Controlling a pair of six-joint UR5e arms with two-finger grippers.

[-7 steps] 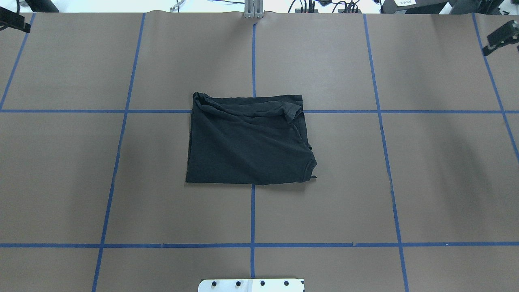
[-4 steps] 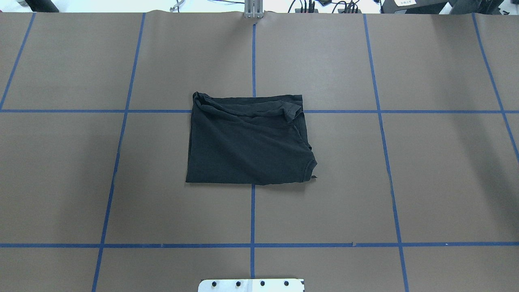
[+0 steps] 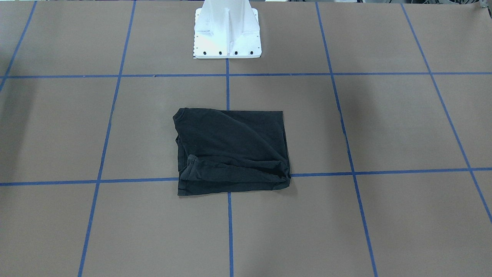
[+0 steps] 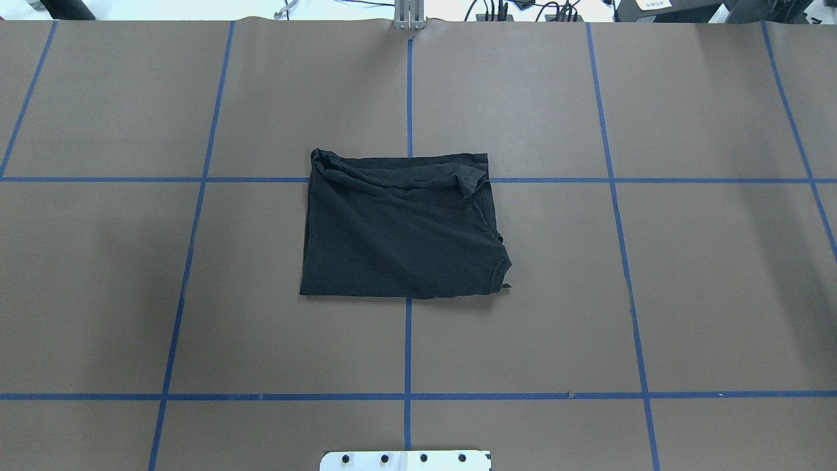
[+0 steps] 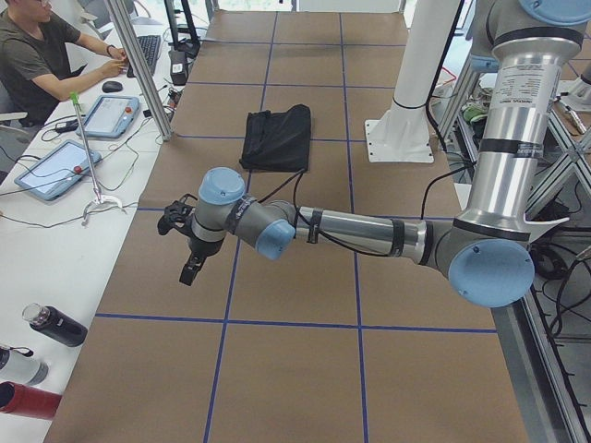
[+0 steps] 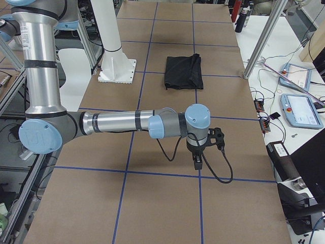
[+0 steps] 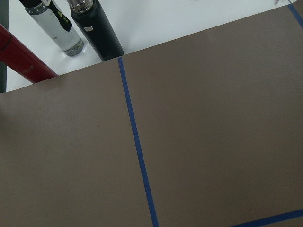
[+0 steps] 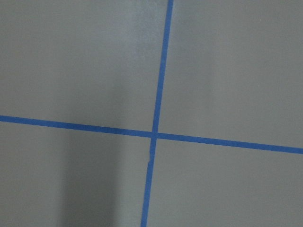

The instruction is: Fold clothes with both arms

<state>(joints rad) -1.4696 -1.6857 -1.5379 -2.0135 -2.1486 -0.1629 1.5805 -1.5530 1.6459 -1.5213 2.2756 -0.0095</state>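
Finding: the black T-shirt (image 4: 402, 226) lies at the centre of the desk (image 4: 621, 314), across the crossing of the blue tape lines (image 4: 407, 98), folded to a rough rectangle with plain black cloth uppermost; no print is visible. The far edge (image 4: 399, 171), on the side away from the robot, is rolled and bunched rather than flat; the near right corner (image 4: 502, 263) juts out past the line of the right side. The left gripper (image 5: 188, 268) hangs over the desk's left end and the right gripper (image 6: 197, 161) over its right end, both well apart from the garment; each appears only in a side view, so whether the jaws are spread or pressed together cannot be told; neither is holding cloth. The wrist views show bare desk and tape, with bottles (image 7: 97, 28) beyond the desk's edge on the left. Assessment: the folding looks largely done and what remains is a tidy or a final fold. Recommendation: bring both arms in together; take the two corners of one edge low and close to the surface; lift evenly so the layers do not slide apart; lay the bunched edge out flat before release; tuck the protruding corner into line.
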